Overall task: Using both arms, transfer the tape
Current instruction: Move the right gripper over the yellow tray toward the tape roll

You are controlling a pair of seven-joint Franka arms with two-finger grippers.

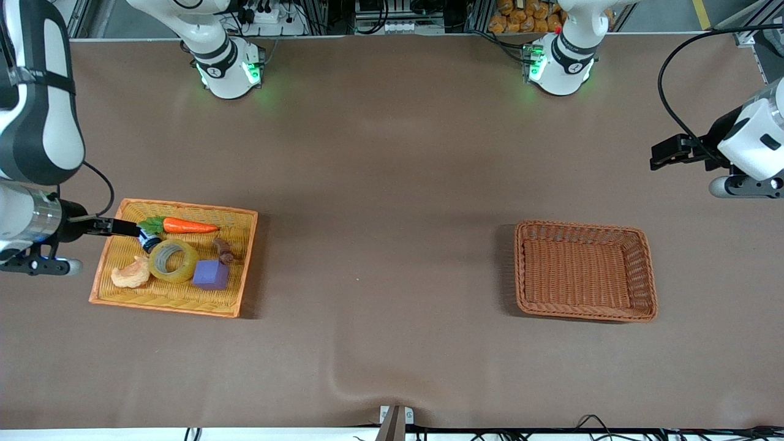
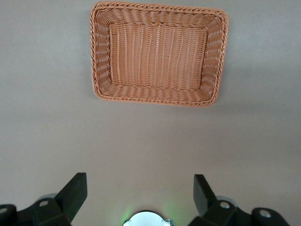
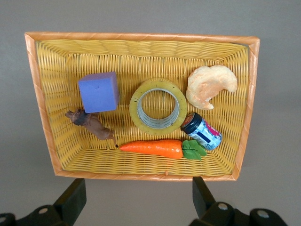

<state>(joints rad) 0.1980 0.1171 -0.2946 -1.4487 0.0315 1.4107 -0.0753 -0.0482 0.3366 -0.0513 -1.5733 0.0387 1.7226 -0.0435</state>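
Basically nothing is done yet: the tape [image 1: 174, 260] lies flat in the yellow tray [image 1: 240, 269], untouched, and the brown basket [image 1: 643, 272] at the left arm's end of the table sits with nothing in it. By my read you have the whole job left: pick, handover between arms, drop-off.

Relative to the tape, inside the tray:
- purple cube [image 1: 211, 274] just beside it, toward the basket
- croissant toy [image 1: 130, 274] just beside it, away from the basket
- small can [image 1: 147, 241] touching or nearly touching its rim, farther from the front camera
- carrot [image 1: 184, 225] farther again, past the can
- brown twig-like piece [image 1: 223, 250] near the cube

Right gripper [image 3: 136, 197] hovers over the tray's edge, above the can end, jaws spread wide, holding nothing. Left gripper [image 2: 140, 193] waits well clear of the tape, up over bare table near the basket, jaws also spread.

Watch the crowding: cube, croissant toy and can hem the tape, so an outer grasp looks tight. You likely want one finger down through the core.
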